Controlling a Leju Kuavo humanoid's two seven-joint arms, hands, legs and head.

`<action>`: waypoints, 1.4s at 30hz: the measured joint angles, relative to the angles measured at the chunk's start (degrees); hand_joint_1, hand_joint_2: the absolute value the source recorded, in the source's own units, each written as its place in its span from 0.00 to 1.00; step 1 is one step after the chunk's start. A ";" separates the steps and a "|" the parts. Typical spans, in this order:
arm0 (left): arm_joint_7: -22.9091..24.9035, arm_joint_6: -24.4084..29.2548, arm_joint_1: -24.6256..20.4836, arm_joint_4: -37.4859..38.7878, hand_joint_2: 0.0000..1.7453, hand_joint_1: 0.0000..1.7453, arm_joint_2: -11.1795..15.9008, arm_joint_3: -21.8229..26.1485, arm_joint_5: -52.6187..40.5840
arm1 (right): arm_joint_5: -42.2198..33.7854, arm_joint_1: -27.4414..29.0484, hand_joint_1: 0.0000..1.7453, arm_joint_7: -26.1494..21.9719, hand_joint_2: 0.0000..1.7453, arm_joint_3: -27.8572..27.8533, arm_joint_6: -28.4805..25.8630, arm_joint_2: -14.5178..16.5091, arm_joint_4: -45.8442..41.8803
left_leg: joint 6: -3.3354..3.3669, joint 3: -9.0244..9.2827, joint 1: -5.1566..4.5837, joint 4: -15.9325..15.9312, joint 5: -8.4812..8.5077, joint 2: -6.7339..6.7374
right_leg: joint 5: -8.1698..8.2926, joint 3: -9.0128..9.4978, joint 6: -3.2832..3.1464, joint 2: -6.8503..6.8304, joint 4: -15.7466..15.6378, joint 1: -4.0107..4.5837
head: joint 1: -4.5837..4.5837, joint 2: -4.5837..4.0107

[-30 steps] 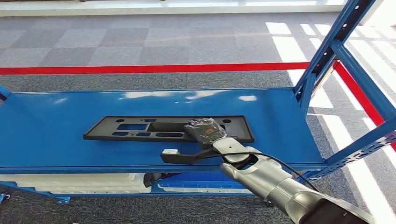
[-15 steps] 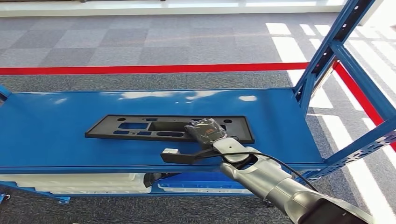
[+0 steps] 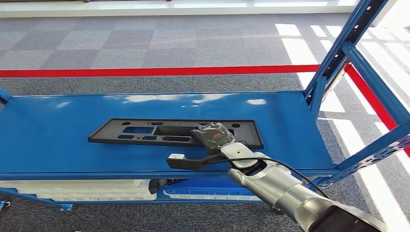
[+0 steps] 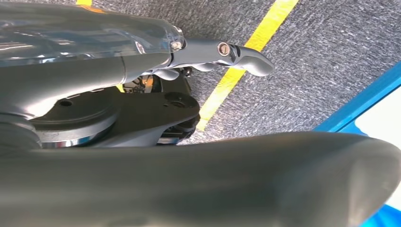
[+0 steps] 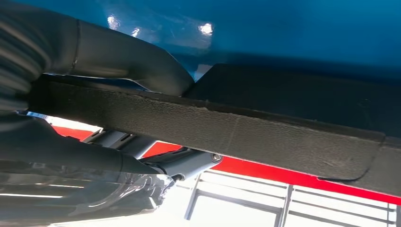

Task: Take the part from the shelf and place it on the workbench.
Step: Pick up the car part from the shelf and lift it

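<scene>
A flat black part (image 3: pixel 180 130) with several cutouts lies lengthwise on the blue shelf board (image 3: pixel 53 145). My right hand (image 3: pixel 212 136) grips its near edge, right of the middle. In the right wrist view the part's thick edge (image 5: pixel 246 132) runs between the thumb (image 5: pixel 123 56) and the fingers (image 5: pixel 189 163) on its other face. My left hand (image 4: pixel 142 61) hangs over grey carpet holding nothing, its fingers (image 4: pixel 246 57) stretched out.
Blue uprights (image 3: pixel 338 58) rise at the shelf's right end. A red floor line (image 3: pixel 145 71) runs behind the shelf. White trays (image 3: pixel 77 189) sit on the level below. A yellow floor stripe (image 4: pixel 250 47) lies beneath the left hand.
The part's left end has shifted very slightly to the right. My right hand stays on the near edge, barely moved.
</scene>
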 joint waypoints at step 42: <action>-8.46 -1.54 0.78 0.00 0.00 0.00 -0.04 -1.03 -6.02 | -30.08 13.25 1.00 -18.52 1.00 -28.82 -1.04 -2.56 -49.11 | -0.07 -0.20 -0.07 0.08 -0.07 -0.19 | -0.02 -0.09 0.05 -0.12 -0.10 -0.08 | 0.02 0.00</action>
